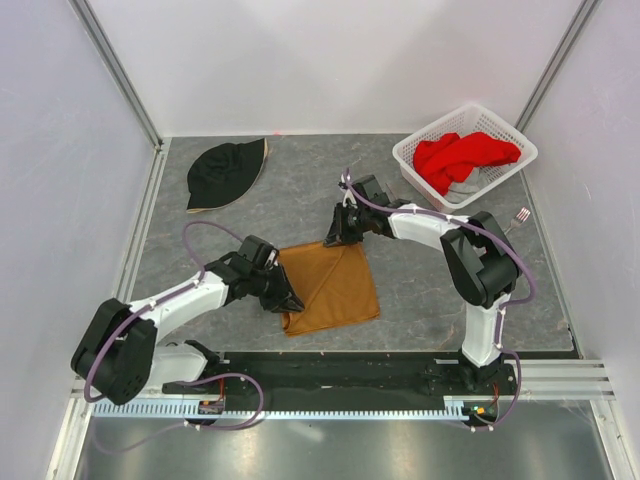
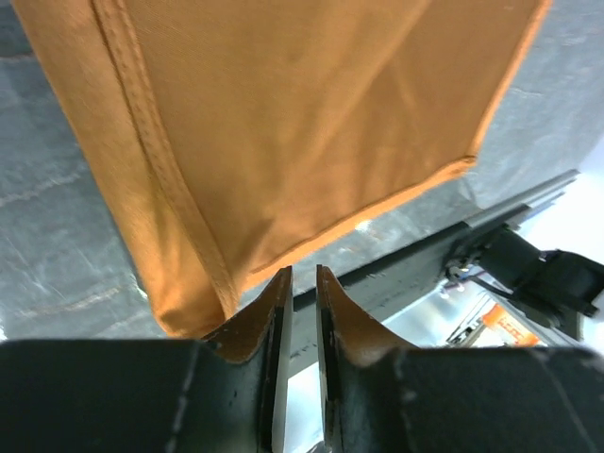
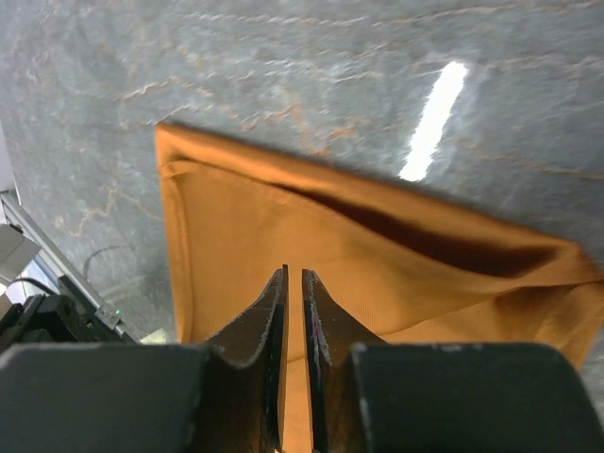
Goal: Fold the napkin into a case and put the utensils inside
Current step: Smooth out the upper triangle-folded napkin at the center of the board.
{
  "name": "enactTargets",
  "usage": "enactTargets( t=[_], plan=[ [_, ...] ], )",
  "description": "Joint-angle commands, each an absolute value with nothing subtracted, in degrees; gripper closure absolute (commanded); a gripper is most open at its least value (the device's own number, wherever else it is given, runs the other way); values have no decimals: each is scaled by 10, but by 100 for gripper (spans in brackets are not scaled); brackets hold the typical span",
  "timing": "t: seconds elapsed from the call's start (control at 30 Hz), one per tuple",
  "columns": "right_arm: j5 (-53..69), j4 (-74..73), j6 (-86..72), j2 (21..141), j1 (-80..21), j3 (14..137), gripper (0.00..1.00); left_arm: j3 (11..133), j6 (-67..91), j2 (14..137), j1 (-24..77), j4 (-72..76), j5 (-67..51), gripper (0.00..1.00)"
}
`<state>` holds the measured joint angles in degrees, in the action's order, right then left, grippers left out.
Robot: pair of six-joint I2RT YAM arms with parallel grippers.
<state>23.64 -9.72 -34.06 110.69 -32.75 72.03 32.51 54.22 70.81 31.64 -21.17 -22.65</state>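
The orange-brown napkin (image 1: 335,285) (image 2: 302,123) (image 3: 377,274) lies mid-table, roughly square, with a layer folded over and a dark open fold along its far side in the right wrist view. No case is in view. My left gripper (image 1: 292,302) (image 2: 303,271) sits at the napkin's near-left corner. Its jaws are a slim gap apart with nothing between them, and the cloth's corner lies beside the left finger. My right gripper (image 1: 333,238) (image 3: 293,271) hovers over the far corner, also barely open and empty. A silver fork (image 1: 521,216) lies at the far right.
A black hat (image 1: 225,172) lies at the back left. A white basket (image 1: 508,135) holding a red cloth (image 1: 462,155) stands at the back right. White walls close in the grey table (image 1: 440,290); a black rail (image 1: 340,372) runs along the near edge.
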Motion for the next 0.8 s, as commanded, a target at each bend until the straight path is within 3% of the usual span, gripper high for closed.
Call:
enactTargets(
  t=[0.0,0.3,0.77],
  plan=[
    [243,-60,-327,1125,-305,715,84,328,498,733,317,-199,-203,78],
    [218,-57,-297,1124,-277,690,85,342,448,768,308,-233,-128,80],
    [210,-77,-288,1068,-279,690,84,348,476,680,303,-268,-169,75]
  ],
)
